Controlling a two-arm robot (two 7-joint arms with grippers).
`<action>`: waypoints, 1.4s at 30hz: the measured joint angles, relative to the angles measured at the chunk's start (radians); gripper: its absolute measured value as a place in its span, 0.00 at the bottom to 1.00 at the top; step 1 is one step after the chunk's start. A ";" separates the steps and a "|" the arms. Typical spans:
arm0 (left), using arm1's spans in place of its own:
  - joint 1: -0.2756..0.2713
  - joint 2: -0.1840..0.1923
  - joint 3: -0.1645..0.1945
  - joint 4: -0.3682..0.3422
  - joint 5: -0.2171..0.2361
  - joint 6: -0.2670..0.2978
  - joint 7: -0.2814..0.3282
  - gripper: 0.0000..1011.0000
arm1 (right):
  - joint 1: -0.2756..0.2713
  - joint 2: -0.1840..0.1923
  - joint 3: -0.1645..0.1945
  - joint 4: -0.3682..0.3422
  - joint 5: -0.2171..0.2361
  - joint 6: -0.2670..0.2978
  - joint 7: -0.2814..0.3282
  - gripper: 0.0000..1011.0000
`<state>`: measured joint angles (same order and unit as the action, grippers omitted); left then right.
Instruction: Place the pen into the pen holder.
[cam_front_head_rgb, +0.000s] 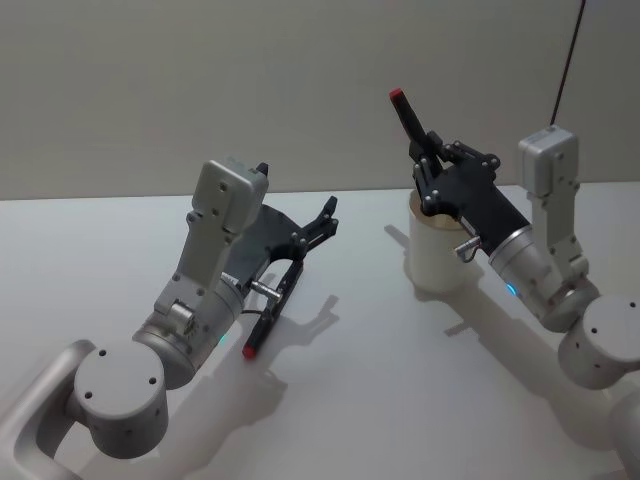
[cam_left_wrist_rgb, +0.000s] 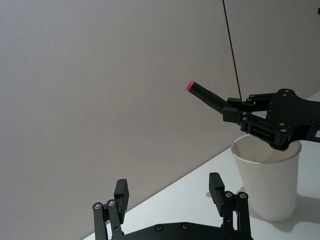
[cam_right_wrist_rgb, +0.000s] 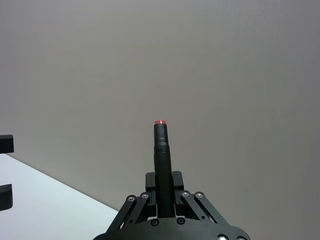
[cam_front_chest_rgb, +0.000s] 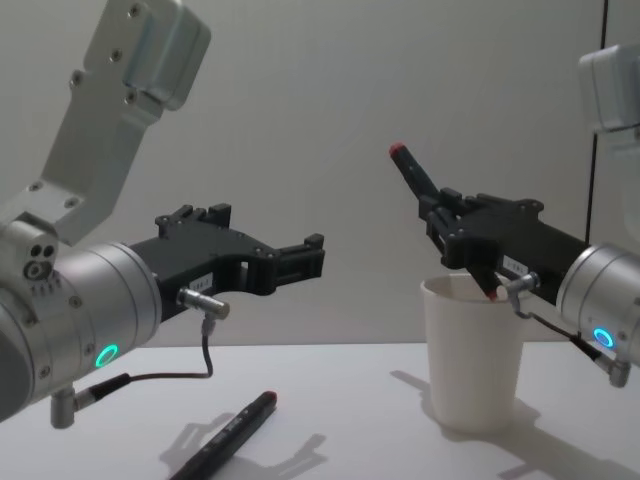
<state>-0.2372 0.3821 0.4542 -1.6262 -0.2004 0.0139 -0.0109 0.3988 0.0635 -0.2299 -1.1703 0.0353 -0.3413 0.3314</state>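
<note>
My right gripper (cam_front_head_rgb: 430, 168) is shut on a black pen (cam_front_head_rgb: 408, 122) with a red end, held tilted above the pen holder (cam_front_head_rgb: 435, 262), a plain white paper cup. The pen's lower end sits at the cup's mouth (cam_front_chest_rgb: 470, 290). From the right wrist, the pen (cam_right_wrist_rgb: 161, 155) stands up between the gripper (cam_right_wrist_rgb: 161, 182). My left gripper (cam_front_head_rgb: 310, 245) hovers open over the table, left of the cup, with nothing between its fingers (cam_left_wrist_rgb: 120, 192). In the left wrist view the cup (cam_left_wrist_rgb: 267, 180) and the held pen (cam_left_wrist_rgb: 205, 95) lie ahead.
A second black pen with a red end (cam_front_head_rgb: 262, 325) lies on the white table under my left gripper, also seen low in the chest view (cam_front_chest_rgb: 225, 440). A plain wall stands behind the table, and a thin dark cable (cam_front_head_rgb: 568, 55) hangs at the back right.
</note>
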 joint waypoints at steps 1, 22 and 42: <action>0.000 0.000 0.000 0.000 0.000 0.000 0.000 0.99 | 0.001 0.000 0.000 0.002 0.000 0.000 0.000 0.18; 0.000 0.000 0.000 0.000 0.000 0.000 0.000 0.99 | 0.009 -0.002 -0.001 0.016 0.003 0.002 -0.002 0.70; 0.000 0.000 0.000 0.000 0.000 0.000 0.000 0.99 | -0.012 0.007 0.009 -0.048 0.067 0.067 -0.001 0.99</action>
<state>-0.2371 0.3821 0.4542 -1.6262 -0.2004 0.0139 -0.0110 0.3869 0.0706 -0.2213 -1.2180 0.1024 -0.2747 0.3302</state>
